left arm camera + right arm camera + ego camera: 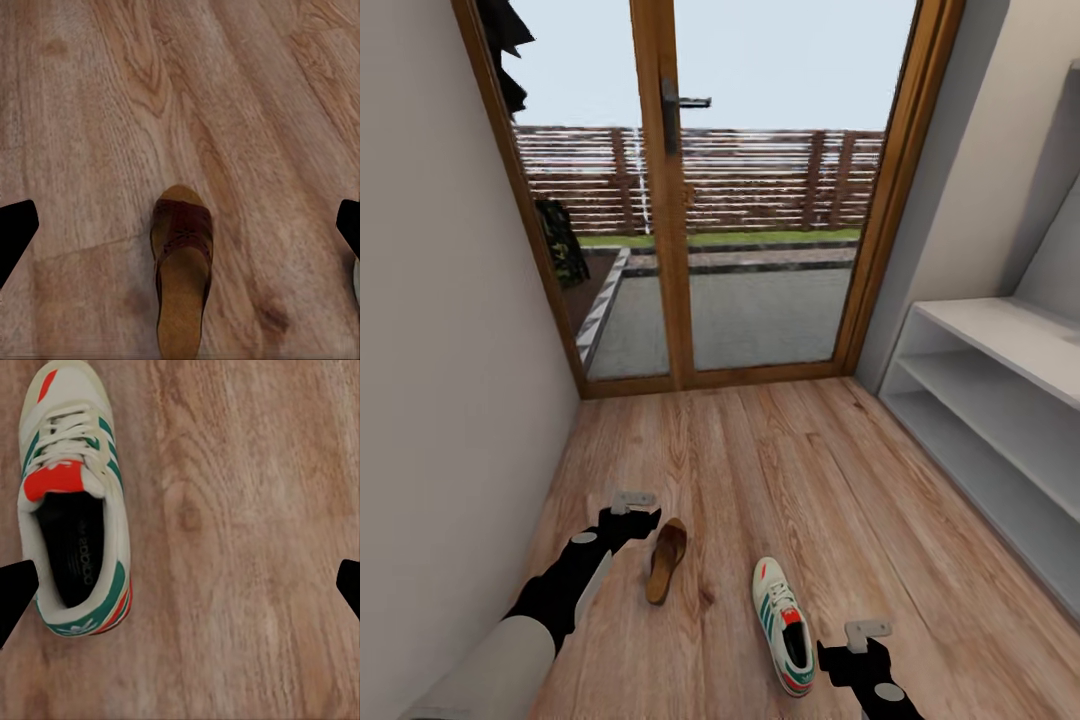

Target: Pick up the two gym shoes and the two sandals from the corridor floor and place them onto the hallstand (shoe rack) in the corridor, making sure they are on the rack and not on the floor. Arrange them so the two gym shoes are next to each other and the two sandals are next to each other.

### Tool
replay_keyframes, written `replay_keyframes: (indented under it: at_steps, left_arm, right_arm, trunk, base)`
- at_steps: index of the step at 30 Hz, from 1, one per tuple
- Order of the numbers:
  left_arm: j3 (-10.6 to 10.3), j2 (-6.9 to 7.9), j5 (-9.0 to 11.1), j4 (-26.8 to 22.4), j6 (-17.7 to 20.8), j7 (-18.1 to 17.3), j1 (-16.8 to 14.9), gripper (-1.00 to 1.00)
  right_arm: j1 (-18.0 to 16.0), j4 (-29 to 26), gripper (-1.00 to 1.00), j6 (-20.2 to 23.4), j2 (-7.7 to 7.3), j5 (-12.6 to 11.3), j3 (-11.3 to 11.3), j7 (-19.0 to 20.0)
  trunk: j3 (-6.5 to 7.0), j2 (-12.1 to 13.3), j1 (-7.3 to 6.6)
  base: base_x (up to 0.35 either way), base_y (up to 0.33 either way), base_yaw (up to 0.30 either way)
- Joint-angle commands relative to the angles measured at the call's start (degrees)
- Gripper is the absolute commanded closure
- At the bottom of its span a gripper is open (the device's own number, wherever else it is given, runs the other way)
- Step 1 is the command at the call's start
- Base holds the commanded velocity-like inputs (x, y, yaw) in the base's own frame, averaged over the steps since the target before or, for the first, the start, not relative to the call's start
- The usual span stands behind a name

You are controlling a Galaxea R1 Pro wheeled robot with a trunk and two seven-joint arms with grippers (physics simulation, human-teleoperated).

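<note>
Sandal (666, 560) & gym shoe (783, 626) — toes toward door (760, 190).

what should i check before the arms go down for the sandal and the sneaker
1. Left gripper open: ok, fingers wide apart in the left wrist view.
2. Right gripper open: ok, fingers spread, nothing held.
3. Left gripper over the sandal: ok, the sandal shows between the fingers.
4. Right gripper over the gym shoe: not ok, the shoe lies off to one side.
5. Hallstand shelves free: ok for the part in view.
6. Second sandal and second sneaker located: cannot tell.
</note>
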Motion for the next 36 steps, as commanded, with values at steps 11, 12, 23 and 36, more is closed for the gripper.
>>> replay_keyframes:
  at_steps: [11,12,23,36]
  left_arm:
    - [-1.90,0.03,0.00,-0.06,0.23,-0.12,-0.02,-1.00]
    - [-1.93,0.06,0.00,-0.03,0.20,-0.13,-0.02,-1.00]
    - [-2.15,0.51,0.41,-0.12,0.29,-0.12,-0.33,-1.00]
    - [-2.01,-0.28,0.54,-9.29,6.65,0.07,-0.89,-1.00]
  right_arm:
    - [-0.02,0.02,-1.00,-0.10,0.00,0.45,-0.05,-0.31]
    - [-0.02,0.02,-1.00,-0.10,-0.01,0.45,-0.05,-0.29]
    - [-0.02,-0.01,-1.00,-0.10,-0.06,0.46,-0.05,-0.28]
    - [-0.02,-0.05,-1.00,-0.10,-0.07,0.45,-0.08,-0.31]
  trunk:
    - [-2.86,-4.45,2.41]
    - [-3.11,-4.85,2.63]
    - [-6.19,-6.55,3.69]
    - [-9.47,-6.72,4.02]
  base:
    - [0.000,0.000,0.172]
    - [0.000,0.000,0.181]
    - [0.000,0.000,0.177]
    - [0.000,0.000,0.060]
